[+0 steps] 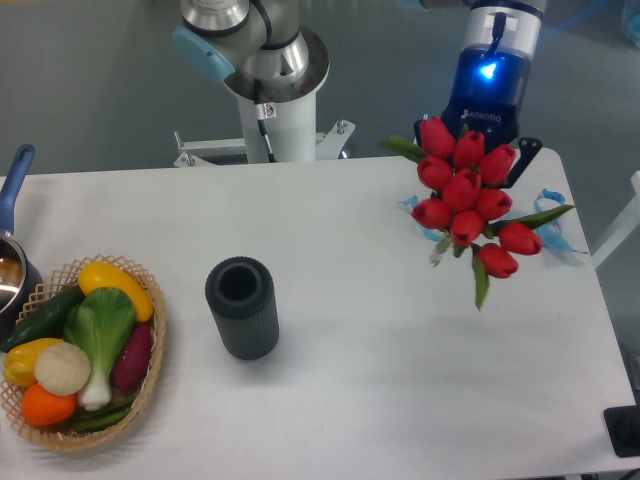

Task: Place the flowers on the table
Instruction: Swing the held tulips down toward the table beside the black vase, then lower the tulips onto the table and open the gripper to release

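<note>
The gripper (478, 150) sits at the upper right of the frame, under the arm's blue-lit wrist, and the red heads of the flowers (468, 204) cover most of it. Only a dark finger tip shows to the right of the bunch, so I cannot tell whether the fingers are clamped or spread. Since the bunch hangs together close against the gripper with its blooms facing the camera, my guess is that it is being carried, but the contact itself is hidden.

The flowers are over the right part of the desk (330, 230), near the far edge. Their leaves spread down and to the right, and the stems are barely visible beneath the blooms. Whether any part touches the white surface cannot be read from this view. A blue ribbon (553, 222) lies on the desk just to the right of the bunch, and another blue scrap peeks out at its left.

Well apart, at centre left, a dark ribbed vase (242, 306) stands upright and empty. At the lower left a wicker basket (146, 390) holds vegetables, and a pot with a blue handle (10, 252) sits at the left edge. The placing appears not yet finished.
</note>
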Controlling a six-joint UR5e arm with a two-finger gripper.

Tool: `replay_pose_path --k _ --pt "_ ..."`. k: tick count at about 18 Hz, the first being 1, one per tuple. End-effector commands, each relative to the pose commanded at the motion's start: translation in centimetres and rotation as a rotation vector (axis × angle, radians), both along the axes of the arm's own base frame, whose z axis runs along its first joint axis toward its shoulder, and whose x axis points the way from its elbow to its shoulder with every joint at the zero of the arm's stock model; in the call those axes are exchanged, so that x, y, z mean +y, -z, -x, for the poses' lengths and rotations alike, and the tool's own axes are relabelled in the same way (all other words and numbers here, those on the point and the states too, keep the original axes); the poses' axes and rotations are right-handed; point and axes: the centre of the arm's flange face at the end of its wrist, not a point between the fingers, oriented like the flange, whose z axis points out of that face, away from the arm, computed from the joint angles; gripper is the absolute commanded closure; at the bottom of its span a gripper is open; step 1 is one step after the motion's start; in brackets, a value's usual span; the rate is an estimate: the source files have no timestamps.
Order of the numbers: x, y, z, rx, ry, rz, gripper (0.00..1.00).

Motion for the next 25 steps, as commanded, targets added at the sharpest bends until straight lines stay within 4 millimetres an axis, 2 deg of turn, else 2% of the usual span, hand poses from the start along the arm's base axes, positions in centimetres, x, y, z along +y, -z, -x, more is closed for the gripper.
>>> replay_pose_path --k 3,9,11,13,15,17,18,20,23,24,25 --pt "2.0 1.7 -0.9 0.049 0.017 0.149 0.57" --pt "7.6 10.0 -1.6 0.115 0.076 0.560 0.56" --pt "9.4 11.8 -1.3 0.132 0.081 0.652 0.56" --pt "10.8 14.3 -1.0 0.140 0.085 0.747 0.56" --pt "13.1 17.4 -0.9 0.159 0.100 0.847 0.56" --pt "15.5 19.2 -0.2 0.193 0.105 0.917 0.56" --pt "16.3 20.8 -0.2 0.188 0.118 0.936 0.56" --pt "17.4 22.4 0.8 0.173 0.129 0.932 0.56" --pt "18.2 26.7 1.6 0.130 0.136 0.960 0.56" --pt "18.3 27.6 1.8 0.122 0.133 0.967 0.56" --pt "18.3 27.6 1.8 0.120 0.133 0.964 0.56"
